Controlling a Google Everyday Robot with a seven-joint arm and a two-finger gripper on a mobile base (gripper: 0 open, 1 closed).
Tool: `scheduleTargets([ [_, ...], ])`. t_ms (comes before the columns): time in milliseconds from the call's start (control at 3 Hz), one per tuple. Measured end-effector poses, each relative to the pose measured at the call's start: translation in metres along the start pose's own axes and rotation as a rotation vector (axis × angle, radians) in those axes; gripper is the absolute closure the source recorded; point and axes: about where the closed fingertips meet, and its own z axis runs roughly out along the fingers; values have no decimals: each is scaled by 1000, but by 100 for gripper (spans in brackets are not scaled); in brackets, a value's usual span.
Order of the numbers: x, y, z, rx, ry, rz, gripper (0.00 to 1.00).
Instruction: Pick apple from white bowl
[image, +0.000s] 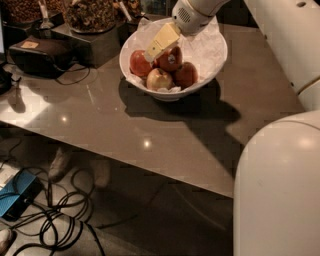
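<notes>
The white bowl (215, 62), lined with crinkled white paper, stands at the back of the grey table (150, 135). It holds several red and yellow-red apples: one at the left (139, 63), one in the middle with a sticker (171, 60), one at the front (159, 79) and one at the right (187, 75). My gripper (153, 52) reaches down from the top into the bowl. Its cream tip lies between the left apple and the middle apple, close against them. The white arm rises behind it.
Dark glass jars of nuts (90, 14) stand on a black block behind the bowl at the left. A black box (40, 52) with a cable lies at the table's left. Cables and a blue device (17, 192) lie on the floor. My white body (277, 190) fills the lower right.
</notes>
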Motion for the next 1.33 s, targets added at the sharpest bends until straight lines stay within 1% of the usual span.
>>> scheduleTargets([
  [333, 11, -10, 8, 1, 10, 37, 0],
  [667, 19, -14, 14, 0, 18, 59, 0],
  [1000, 22, -15, 16, -4, 22, 64, 0],
  [1333, 22, -9, 23, -32, 25, 37, 18],
])
